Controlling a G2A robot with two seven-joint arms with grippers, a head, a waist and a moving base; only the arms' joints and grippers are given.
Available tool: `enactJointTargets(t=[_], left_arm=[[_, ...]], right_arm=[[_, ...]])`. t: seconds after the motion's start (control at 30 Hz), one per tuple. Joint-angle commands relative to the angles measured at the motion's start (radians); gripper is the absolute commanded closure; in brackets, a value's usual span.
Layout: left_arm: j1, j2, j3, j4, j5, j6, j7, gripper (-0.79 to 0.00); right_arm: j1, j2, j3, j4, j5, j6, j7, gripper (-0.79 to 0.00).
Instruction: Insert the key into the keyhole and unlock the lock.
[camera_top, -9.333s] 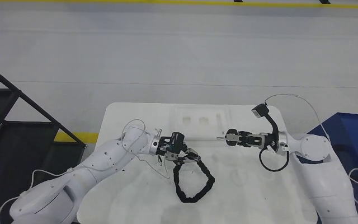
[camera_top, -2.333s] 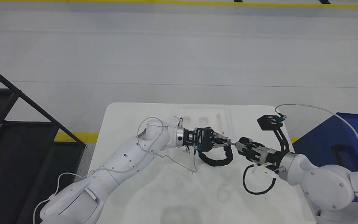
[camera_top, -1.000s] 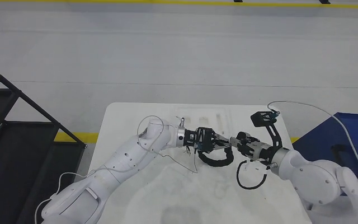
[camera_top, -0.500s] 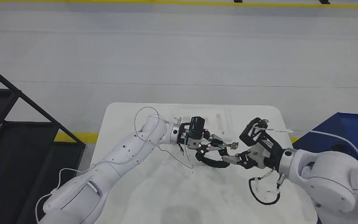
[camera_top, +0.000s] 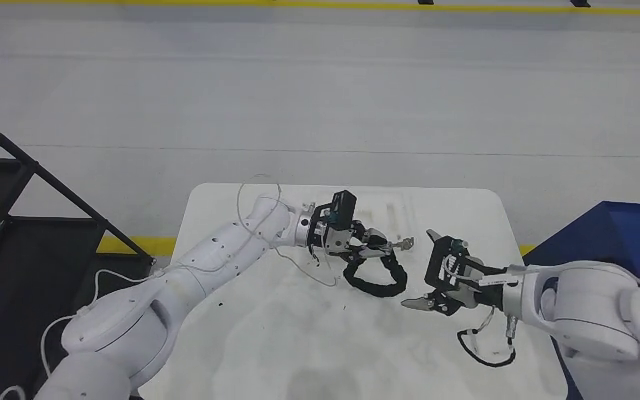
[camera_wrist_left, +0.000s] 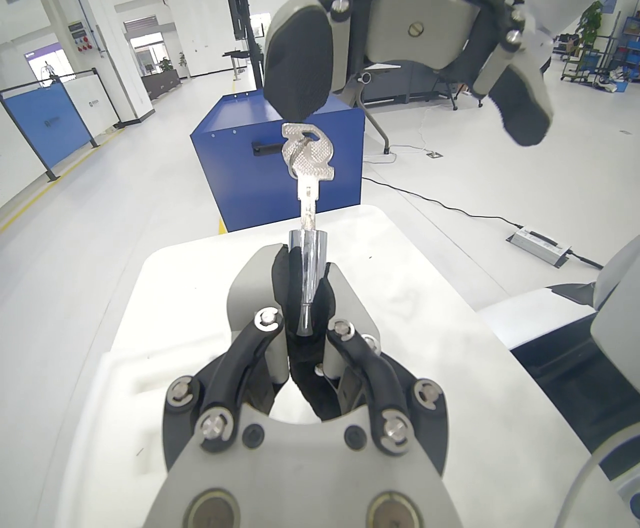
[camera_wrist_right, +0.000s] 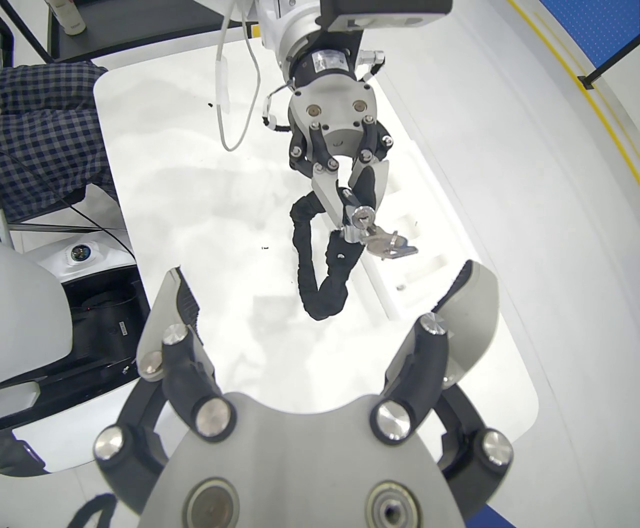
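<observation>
Top view first: the left fingers (camera_top: 362, 238) are clamped on the silver end of the lock (camera_top: 378, 285), and its black cable droops in a loop onto the white bench (camera_top: 250, 340). The key (camera_top: 403, 242) sticks out of that end, pointing at the other arm. The right fingers (camera_top: 418, 301) are spread wide with nothing in them, clear of the key. Half a second ago they were right up at it, so they've let go and backed off, and the key stayed in the lock.

Left wrist view: the left fingers (camera_wrist_left: 245, 295) pinch the lock's cylinder (camera_wrist_left: 310, 250), with the key (camera_wrist_left: 307, 155) standing straight out of it. The right fingers (camera_wrist_left: 297, 65) hang open just past the key's head.

Right wrist view: the right fingers (camera_wrist_right: 172, 305) gape wide. Beyond them the key (camera_wrist_right: 387, 245) sits in the keyhole (camera_wrist_right: 362, 216). There's a small label (camera_wrist_right: 327, 62) on the left wrist, too tiny to read.
</observation>
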Motion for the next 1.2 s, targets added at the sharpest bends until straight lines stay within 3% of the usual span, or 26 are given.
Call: enactJointTargets(t=[0.0,0.37,0.57,0.93,1.17], left_arm=[[-0.017,0.009,0.035,-0.005,-0.027,0.000,0.008,0.000],[-0.059,0.025,0.131,-0.025,-0.153,0.000,-0.033,0.000],[-0.067,0.016,0.143,-0.021,-0.192,0.000,-0.061,0.000],[-0.064,-0.015,0.128,0.013,-0.202,0.000,-0.084,0.000],[-0.059,-0.035,0.113,0.040,-0.184,0.000,-0.073,0.000]], right_arm=[[0.001,0.000,0.000,0.003,0.000,0.000,-0.001,-0.785],[0.002,0.003,-0.010,-0.015,-0.060,-0.008,0.025,-0.785],[0.024,0.008,-0.015,-0.002,-0.162,-0.100,-0.044,-0.785],[0.039,0.007,-0.098,-0.001,-0.281,-0.104,-0.129,-0.785],[0.082,0.008,-0.168,0.023,-0.313,-0.131,-0.092,-0.785]])
